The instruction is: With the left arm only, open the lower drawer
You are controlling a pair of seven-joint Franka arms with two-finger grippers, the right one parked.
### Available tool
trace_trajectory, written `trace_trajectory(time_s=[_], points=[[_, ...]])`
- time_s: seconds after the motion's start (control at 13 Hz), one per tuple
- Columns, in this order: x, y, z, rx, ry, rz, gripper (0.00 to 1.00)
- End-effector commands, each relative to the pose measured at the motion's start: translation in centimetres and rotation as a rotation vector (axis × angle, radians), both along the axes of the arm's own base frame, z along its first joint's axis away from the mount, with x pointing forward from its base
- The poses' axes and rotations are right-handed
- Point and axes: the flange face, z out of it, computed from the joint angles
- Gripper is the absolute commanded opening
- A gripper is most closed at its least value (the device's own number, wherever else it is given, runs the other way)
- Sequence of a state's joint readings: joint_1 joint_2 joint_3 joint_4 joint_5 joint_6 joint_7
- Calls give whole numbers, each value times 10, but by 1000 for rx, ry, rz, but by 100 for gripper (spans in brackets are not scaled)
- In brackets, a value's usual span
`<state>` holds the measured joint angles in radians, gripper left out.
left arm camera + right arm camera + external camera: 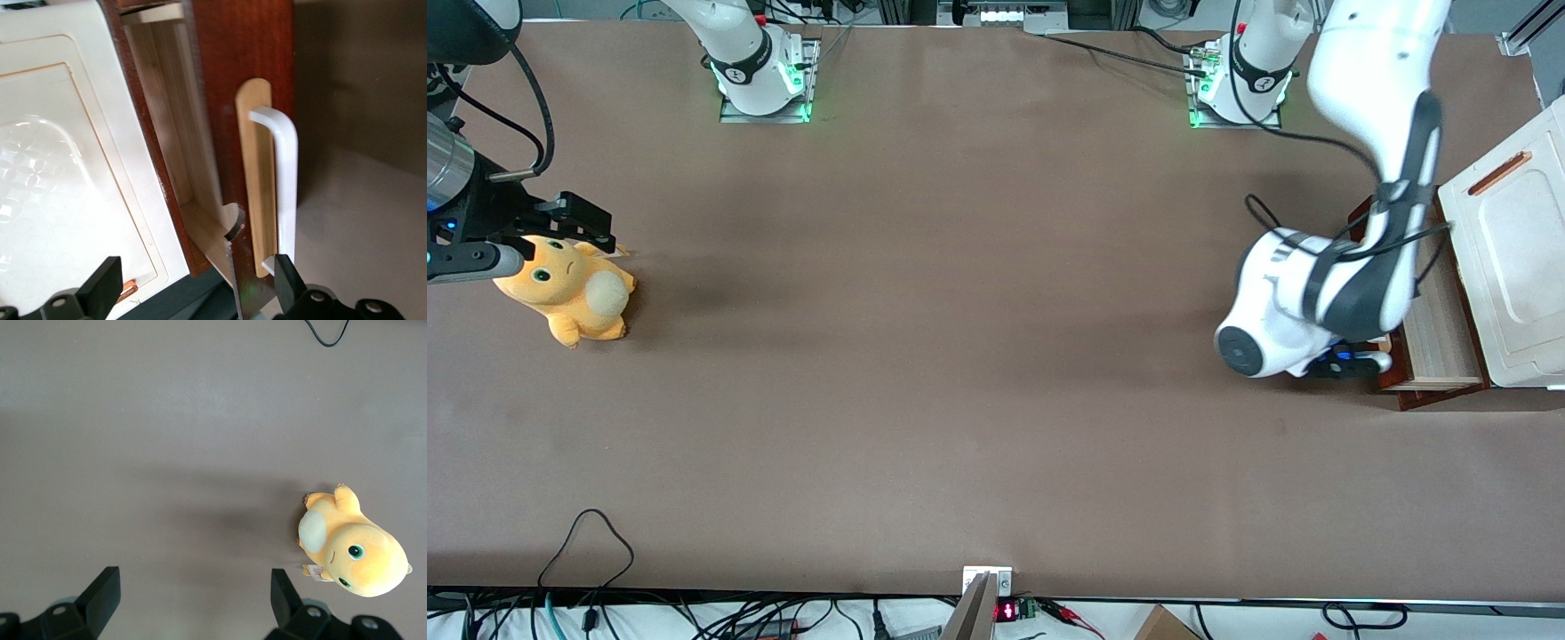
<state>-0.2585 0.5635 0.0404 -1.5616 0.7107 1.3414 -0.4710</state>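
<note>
Gripper point(193, 287) fingers spread apart, straddling the lower drawer point(200, 133) front by its white handle point(283, 173); drawer pulled out.

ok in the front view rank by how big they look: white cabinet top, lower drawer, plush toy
1. white cabinet top, though the frame edge cuts it off
2. lower drawer, pulled out, partly hidden by the left arm and its gripper
3. plush toy
</note>
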Motion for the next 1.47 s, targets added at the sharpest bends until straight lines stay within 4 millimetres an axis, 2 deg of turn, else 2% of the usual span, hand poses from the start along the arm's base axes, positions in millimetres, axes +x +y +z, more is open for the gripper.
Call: trace_trajectory(time_s=[0.0, 0.23, 0.31, 0.46, 0.62, 0.77, 0.85, 0.93, 1.08, 1.39], points=[[5, 34, 65, -216, -134, 63, 100], [-3, 94, 123, -365, -147, 71, 100], [-7, 101, 138, -429, -147, 57, 100], [-11, 129, 173, -511, -168, 35, 100], [-21, 142, 208, -655, -269, 95, 100], [-23, 133, 246, -782, -371, 112, 100], [-17, 116, 254, -806, -405, 65, 100], [-10, 91, 258, -825, -434, -3, 100], [-8, 72, 255, -876, -425, -41, 100], [-8, 67, 251, -906, -377, -106, 100]])
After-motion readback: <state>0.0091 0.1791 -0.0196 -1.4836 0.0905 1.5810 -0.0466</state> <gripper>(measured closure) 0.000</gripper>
